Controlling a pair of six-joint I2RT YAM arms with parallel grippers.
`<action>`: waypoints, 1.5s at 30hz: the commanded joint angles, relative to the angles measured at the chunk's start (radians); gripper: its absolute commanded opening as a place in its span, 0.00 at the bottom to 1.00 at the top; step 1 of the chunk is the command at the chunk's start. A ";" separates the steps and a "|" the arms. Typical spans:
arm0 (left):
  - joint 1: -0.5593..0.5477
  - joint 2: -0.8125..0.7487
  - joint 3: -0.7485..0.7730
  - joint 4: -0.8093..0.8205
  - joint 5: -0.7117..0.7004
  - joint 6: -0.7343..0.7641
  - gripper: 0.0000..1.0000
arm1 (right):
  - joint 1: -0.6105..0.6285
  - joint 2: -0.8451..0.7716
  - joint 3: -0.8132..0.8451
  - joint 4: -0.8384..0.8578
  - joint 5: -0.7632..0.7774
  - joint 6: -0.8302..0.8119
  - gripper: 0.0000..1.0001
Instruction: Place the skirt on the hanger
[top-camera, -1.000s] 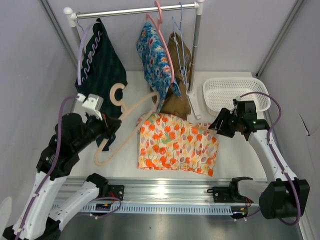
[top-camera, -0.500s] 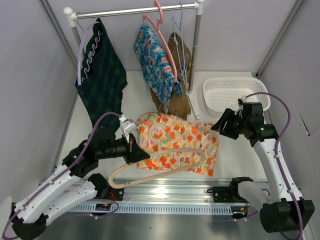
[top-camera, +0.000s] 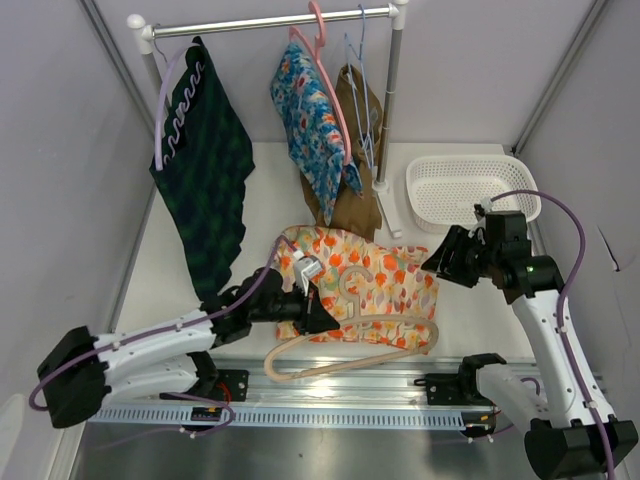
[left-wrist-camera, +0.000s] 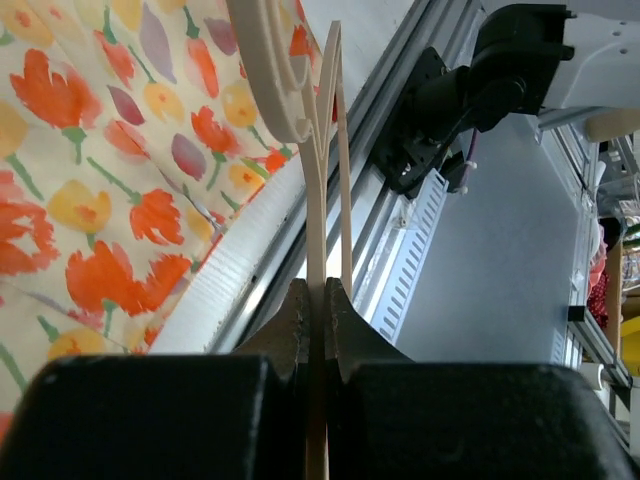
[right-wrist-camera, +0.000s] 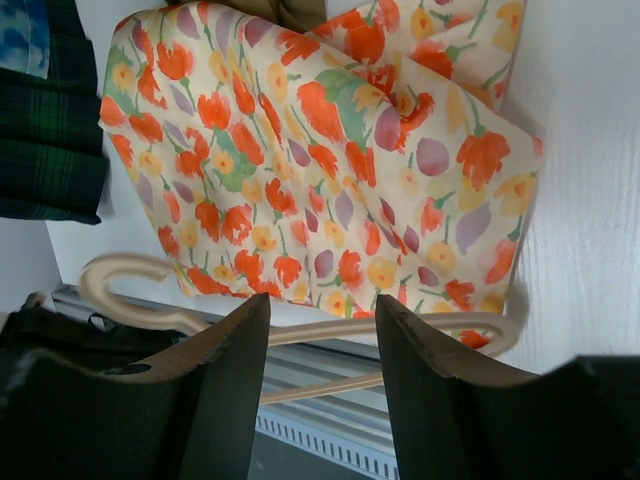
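The orange-flowered skirt (top-camera: 375, 280) lies flat on the table in front of the rack, also seen in the left wrist view (left-wrist-camera: 100, 190) and the right wrist view (right-wrist-camera: 320, 150). A beige hanger (top-camera: 350, 352) lies across the skirt's near edge, its hook over the cloth. My left gripper (top-camera: 318, 312) is shut on the hanger's thin bar (left-wrist-camera: 325, 200) at its left side. My right gripper (top-camera: 440, 258) hovers above the skirt's right edge, open, with nothing between its fingers (right-wrist-camera: 225, 350). The hanger (right-wrist-camera: 420, 328) shows below it.
On the rack (top-camera: 270, 20) behind hang a dark green plaid garment (top-camera: 200, 150), a blue flowered one (top-camera: 310, 120) on a pink hanger, and a brown one (top-camera: 355, 150). A white basket (top-camera: 470, 185) stands at the back right. A metal rail (top-camera: 340, 385) runs along the near edge.
My left arm has carried the hanger from the table's left side rightward to the skirt's near edge. The right gripper has narrowed slightly and stayed by the skirt's right edge.
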 joint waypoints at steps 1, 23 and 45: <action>-0.005 0.092 -0.059 0.378 0.057 -0.062 0.00 | 0.023 -0.021 0.003 -0.027 -0.020 0.025 0.51; 0.076 0.392 -0.168 0.774 0.226 -0.042 0.00 | 0.141 -0.121 -0.181 -0.105 0.051 0.087 0.40; 0.130 0.617 -0.173 0.970 0.295 -0.062 0.00 | 0.362 -0.059 -0.399 -0.025 0.157 0.206 0.34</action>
